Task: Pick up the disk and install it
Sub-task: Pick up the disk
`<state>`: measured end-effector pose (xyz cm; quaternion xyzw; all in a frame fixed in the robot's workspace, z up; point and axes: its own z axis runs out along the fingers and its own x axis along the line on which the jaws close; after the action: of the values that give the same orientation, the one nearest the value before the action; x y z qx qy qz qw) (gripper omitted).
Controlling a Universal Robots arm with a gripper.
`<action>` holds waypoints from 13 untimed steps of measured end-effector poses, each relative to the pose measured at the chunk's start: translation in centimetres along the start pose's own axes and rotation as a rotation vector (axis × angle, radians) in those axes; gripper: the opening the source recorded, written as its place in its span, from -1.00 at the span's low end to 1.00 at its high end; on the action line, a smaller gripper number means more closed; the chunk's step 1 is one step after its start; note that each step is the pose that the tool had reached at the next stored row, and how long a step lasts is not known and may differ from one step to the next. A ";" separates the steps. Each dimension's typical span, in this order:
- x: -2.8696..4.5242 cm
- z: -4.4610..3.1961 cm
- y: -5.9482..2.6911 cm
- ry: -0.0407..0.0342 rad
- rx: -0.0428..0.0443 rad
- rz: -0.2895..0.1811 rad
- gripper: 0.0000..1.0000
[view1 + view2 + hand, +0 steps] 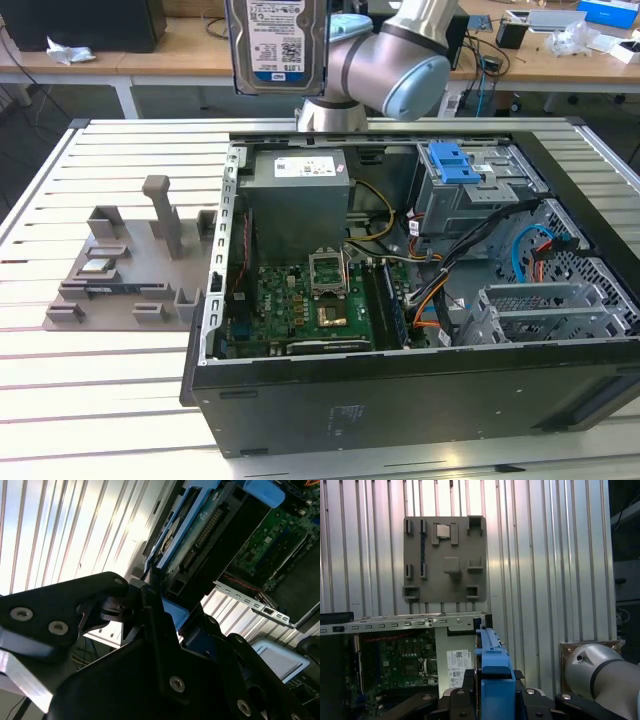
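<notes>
Your gripper (493,687) grips the disk (278,45), with its fingers closed against either side of it in the first wrist view. In the exterior view the disk hangs upright at 12 o'clock, label showing, above the open computer case (400,400). A grey fixture plate (120,270) lies at 9 o'clock.

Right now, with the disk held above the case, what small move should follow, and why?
Probably carry the disk toward the exterior view's right: the gripper holds it high on the side of the power supply box, while the drive cage with the blue latch sits further to that right.
</notes>
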<state>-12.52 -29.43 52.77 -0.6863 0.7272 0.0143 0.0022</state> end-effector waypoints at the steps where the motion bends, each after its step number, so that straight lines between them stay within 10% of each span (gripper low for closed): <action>1: -0.02 -0.01 -0.37 0.0000 -0.0001 0.000 -0.26; 13: 0.21 -0.04 -3.24 0.0000 -0.0004 0.000 -0.26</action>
<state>-9.30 -29.82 52.74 -0.6863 0.7272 0.0145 0.0020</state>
